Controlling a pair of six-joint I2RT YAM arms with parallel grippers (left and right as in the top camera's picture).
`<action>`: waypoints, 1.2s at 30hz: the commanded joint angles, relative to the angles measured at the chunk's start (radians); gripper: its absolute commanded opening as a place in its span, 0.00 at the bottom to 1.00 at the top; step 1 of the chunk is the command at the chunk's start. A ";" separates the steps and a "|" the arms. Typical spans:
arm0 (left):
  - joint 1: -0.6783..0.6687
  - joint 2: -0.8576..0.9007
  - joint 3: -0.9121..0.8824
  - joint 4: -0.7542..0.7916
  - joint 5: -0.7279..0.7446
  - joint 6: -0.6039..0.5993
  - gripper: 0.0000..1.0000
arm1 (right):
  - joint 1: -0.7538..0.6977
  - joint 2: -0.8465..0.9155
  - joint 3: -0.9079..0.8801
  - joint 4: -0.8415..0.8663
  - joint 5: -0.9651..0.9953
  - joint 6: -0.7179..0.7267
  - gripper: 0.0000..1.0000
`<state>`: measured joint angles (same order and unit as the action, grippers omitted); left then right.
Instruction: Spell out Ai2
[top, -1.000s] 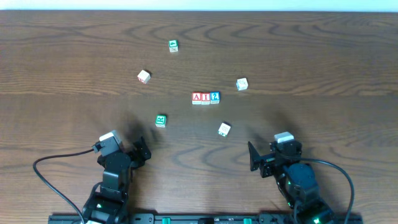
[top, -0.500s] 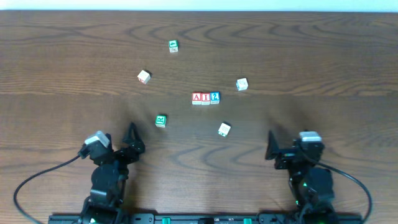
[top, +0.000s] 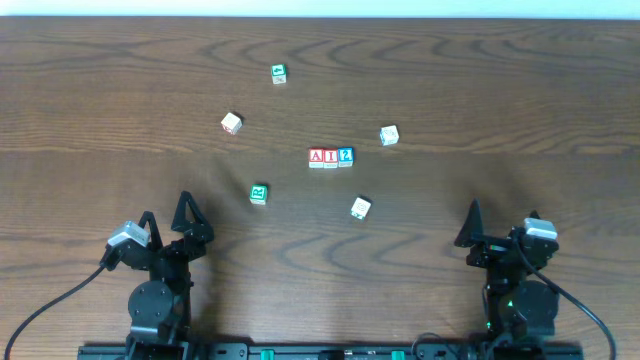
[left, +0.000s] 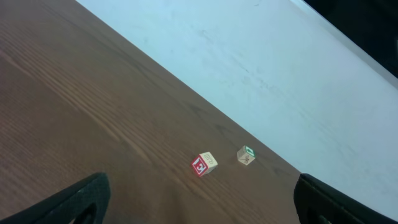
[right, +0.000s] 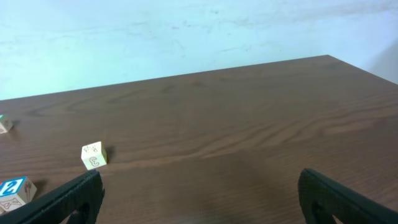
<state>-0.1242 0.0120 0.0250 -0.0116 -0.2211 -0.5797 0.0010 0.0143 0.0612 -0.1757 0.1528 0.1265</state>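
Three blocks stand touching in a row at the table's middle: a red A block (top: 317, 157), a red I block (top: 330, 157) and a blue 2 block (top: 345, 156). My left gripper (top: 166, 214) is open and empty near the front left, far from the row. My right gripper (top: 498, 222) is open and empty near the front right. In the left wrist view the open fingers (left: 202, 199) frame two blocks. In the right wrist view the open fingers (right: 199, 193) frame bare table, with the blue 2 block (right: 12, 189) at the left edge.
Loose blocks lie around the row: a green one (top: 278, 73) far back, a red-and-white one (top: 231, 123), a white one (top: 389, 135), a green one (top: 259, 194) and a white one (top: 360, 208). The left wrist view shows the red-faced block (left: 200, 165) and a green-lettered block (left: 246, 155).
Both arms have moved up and outward: the left toward the left, the right toward the right. The blocks have not moved.
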 joint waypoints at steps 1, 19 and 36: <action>0.007 -0.008 -0.020 -0.040 -0.044 -0.003 0.96 | -0.009 -0.009 -0.005 -0.004 0.000 0.015 0.99; 0.007 -0.008 -0.021 -0.037 -0.084 0.019 0.95 | -0.009 -0.009 -0.005 -0.004 0.000 0.015 0.99; 0.006 -0.008 -0.021 -0.036 -0.100 0.498 0.95 | -0.009 -0.009 -0.005 -0.004 0.000 0.015 0.99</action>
<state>-0.1242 0.0120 0.0250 -0.0101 -0.2695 -0.1173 0.0010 0.0143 0.0612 -0.1761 0.1528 0.1265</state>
